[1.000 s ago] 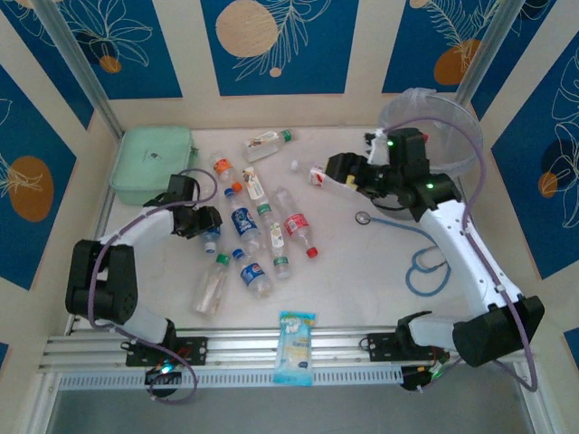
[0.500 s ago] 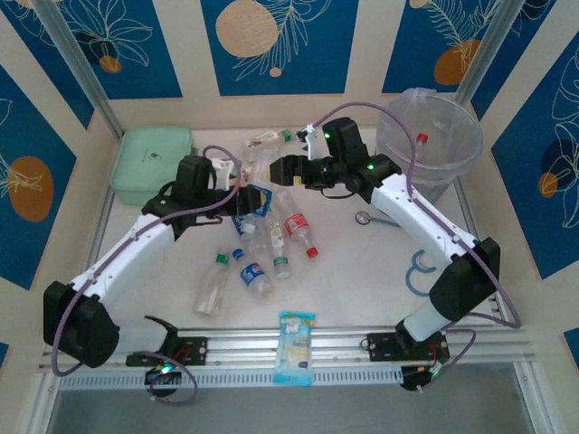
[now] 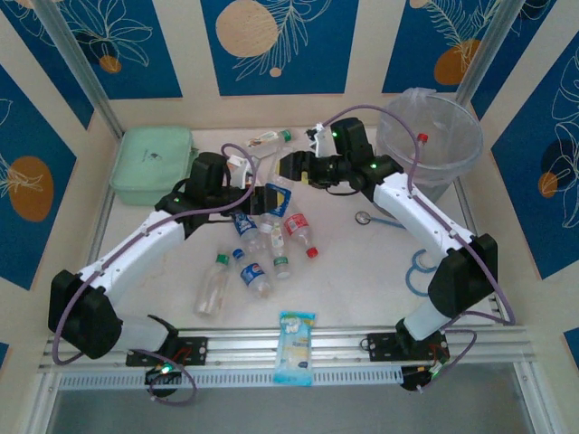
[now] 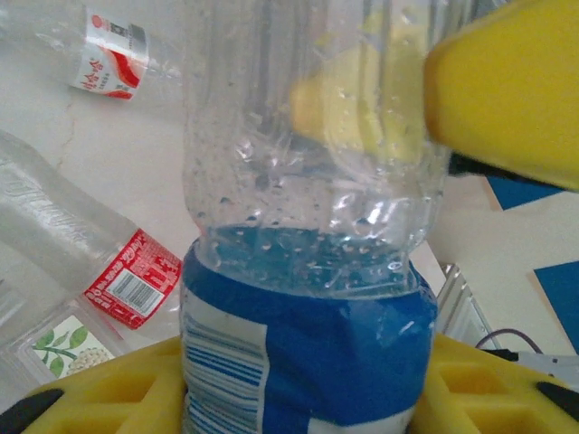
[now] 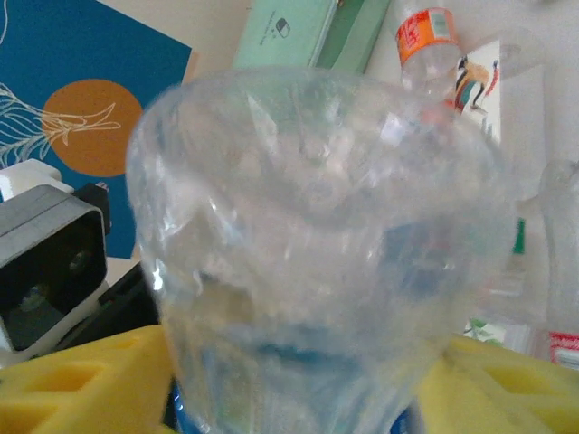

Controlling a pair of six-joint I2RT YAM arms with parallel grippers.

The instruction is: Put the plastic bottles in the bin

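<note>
Left hand [image 3: 261,193] has brought a blue-labelled bottle [image 4: 303,362] to the right hand [image 3: 288,169].

1. Cannot see the cap of the blue-labelled bottle [image 4: 308,344], cut off in the left wrist view.
2. Blurred against the right wrist lens: clear bottle [image 5: 317,244].
3. Cannot tell whether right tool [image 3: 288,168] grips it.

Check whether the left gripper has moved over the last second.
Yes. The left gripper has moved right and away from the arm bases, ending farther right of the mint-green box.
</note>
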